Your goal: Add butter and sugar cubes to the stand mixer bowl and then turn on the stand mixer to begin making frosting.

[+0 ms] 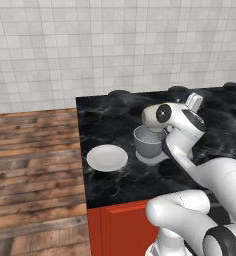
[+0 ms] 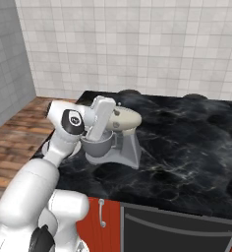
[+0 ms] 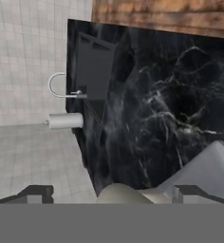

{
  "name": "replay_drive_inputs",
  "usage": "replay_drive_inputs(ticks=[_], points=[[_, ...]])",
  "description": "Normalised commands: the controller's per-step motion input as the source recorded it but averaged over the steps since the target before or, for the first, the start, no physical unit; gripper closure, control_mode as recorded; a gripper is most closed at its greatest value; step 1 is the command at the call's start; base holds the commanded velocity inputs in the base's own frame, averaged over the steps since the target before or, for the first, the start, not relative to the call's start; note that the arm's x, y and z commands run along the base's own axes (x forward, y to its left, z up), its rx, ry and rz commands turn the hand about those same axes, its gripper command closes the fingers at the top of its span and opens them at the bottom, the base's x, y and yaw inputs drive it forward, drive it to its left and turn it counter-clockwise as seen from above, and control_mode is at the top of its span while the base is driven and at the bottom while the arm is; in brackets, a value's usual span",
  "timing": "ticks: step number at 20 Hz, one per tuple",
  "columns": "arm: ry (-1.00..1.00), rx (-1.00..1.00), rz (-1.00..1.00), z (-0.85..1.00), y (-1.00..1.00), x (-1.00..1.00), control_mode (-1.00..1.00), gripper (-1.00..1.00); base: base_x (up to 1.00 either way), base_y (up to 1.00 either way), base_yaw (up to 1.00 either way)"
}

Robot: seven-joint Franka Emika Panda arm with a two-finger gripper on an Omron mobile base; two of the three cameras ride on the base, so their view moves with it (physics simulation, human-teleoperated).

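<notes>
Fingers spread wide, holding nothing, above the stand mixer near the counter's left edge.

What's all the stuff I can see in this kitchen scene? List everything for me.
mixer: one, cream head on grey neck and base, on the counter near its left end.
bowl: one, grey metal, under the mixer head.
plate: one, white, bare, on the counter left of the mixer.
counter: one, black marble, along the tiled wall.
cabinets: red fronts below the counter.
sink: one, dark, set in the counter, with a curved tap beside it.
floor: brown wood planks, left of the counter.
wall: pale tiles, behind the counter.
arm: one, white with dark joints, reaching over the mixer.
gripper: one, open, holding nothing, just above the mixer head.
</notes>
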Motion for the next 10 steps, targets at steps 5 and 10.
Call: replay_drive_inputs(ticks=[5,10], points=[[0.00,0.00,0.00,-0.05,-0.02,0.03,-1.00,-1.00,0.00,0.00,0.00],[0.00,0.00,0.00,0.00,0.07,0.00,-1.00,-1.00,0.00,0.00,0.00]])
